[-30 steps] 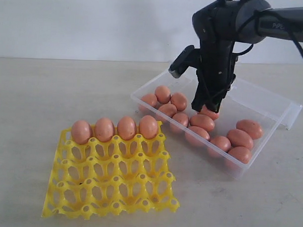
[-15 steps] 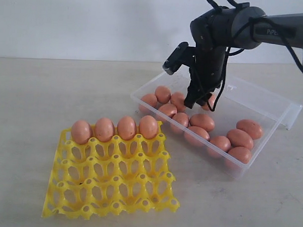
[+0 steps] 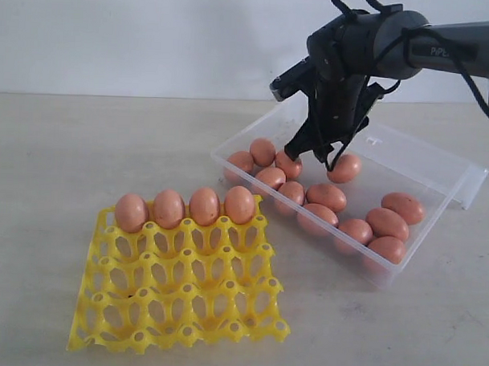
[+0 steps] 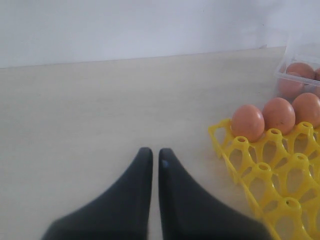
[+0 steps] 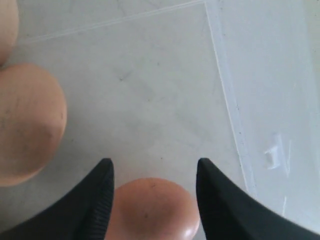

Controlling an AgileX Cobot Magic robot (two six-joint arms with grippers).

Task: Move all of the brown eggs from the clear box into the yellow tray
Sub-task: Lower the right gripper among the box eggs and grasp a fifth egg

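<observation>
- Exterior view: the right gripper hangs over the far middle of the box, part open over an egg.
- Eleven more eggs lie loose in the box, one cluster at its left end and the others along its near wall towards the right.
- The box sits on the counter, right of and beyond the tray.
- Four eggs stand side by side in the tray's far row; its other cups hold none.
- Left wrist view: the left gripper hovers over bare counter to the left of the tray, its jaws nearly touching and holding nothing.
- Three of the tray's eggs show, with a corner of the box beyond them.
- Right wrist view: the right gripper has the egg between its fingers, which are part open and do not grip it.
- The clear box floor is below, with another egg just beside that one.
</observation>
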